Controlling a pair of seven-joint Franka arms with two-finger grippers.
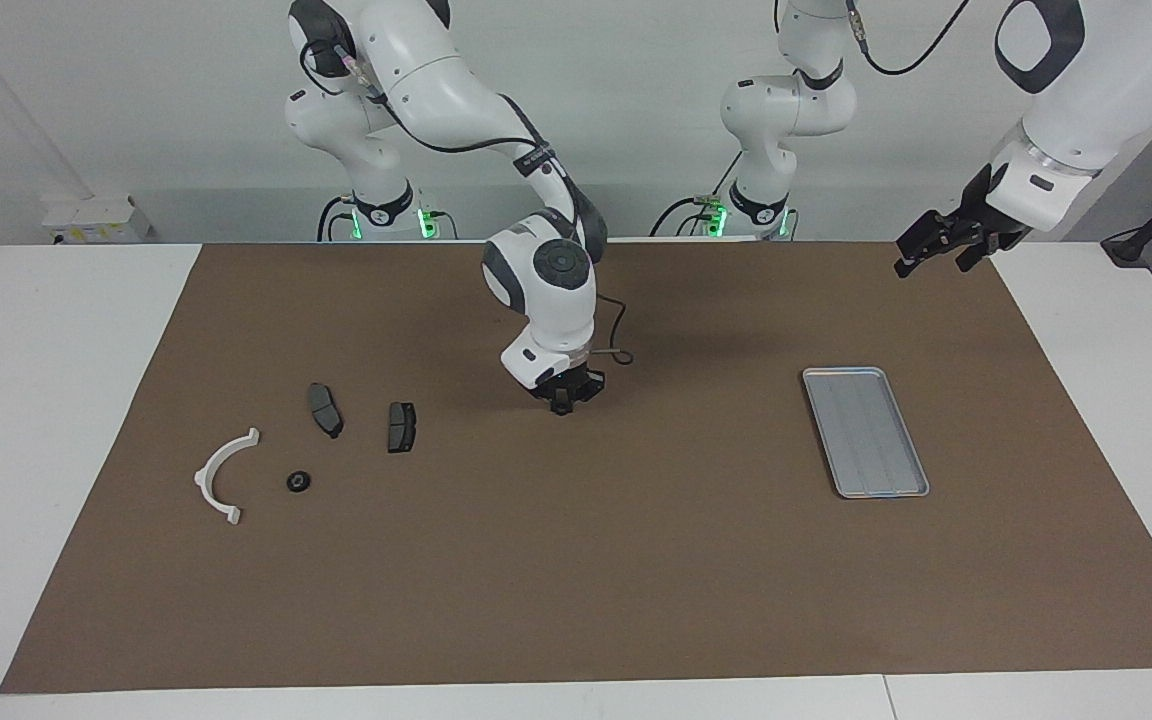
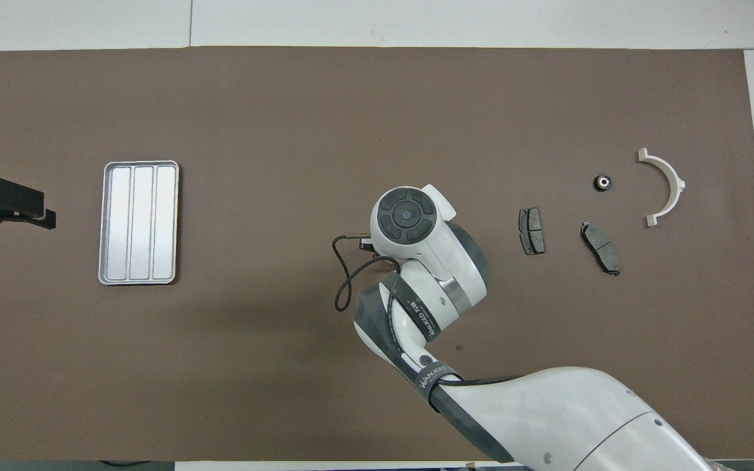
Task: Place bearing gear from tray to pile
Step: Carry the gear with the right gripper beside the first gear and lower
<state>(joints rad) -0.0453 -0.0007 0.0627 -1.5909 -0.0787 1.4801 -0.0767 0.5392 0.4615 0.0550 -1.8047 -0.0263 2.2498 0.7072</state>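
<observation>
My right gripper (image 1: 562, 403) is down at the mat in the middle of the table, shut on a small dark bearing gear (image 1: 562, 409); the overhead view hides both under the wrist. The silver ribbed tray (image 1: 866, 432) (image 2: 139, 222) lies bare toward the left arm's end. The pile lies toward the right arm's end: a white half-ring bracket (image 1: 224, 475) (image 2: 665, 186), two dark brake pads (image 1: 325, 409) (image 1: 401, 426) and another small bearing gear (image 1: 298, 482) (image 2: 603, 182). My left gripper (image 1: 921, 250) (image 2: 17, 209) waits open, raised over the mat's edge at the left arm's end.
A brown mat (image 1: 576, 560) covers the white table. A thin black cable (image 2: 344, 275) loops from the right wrist above the mat.
</observation>
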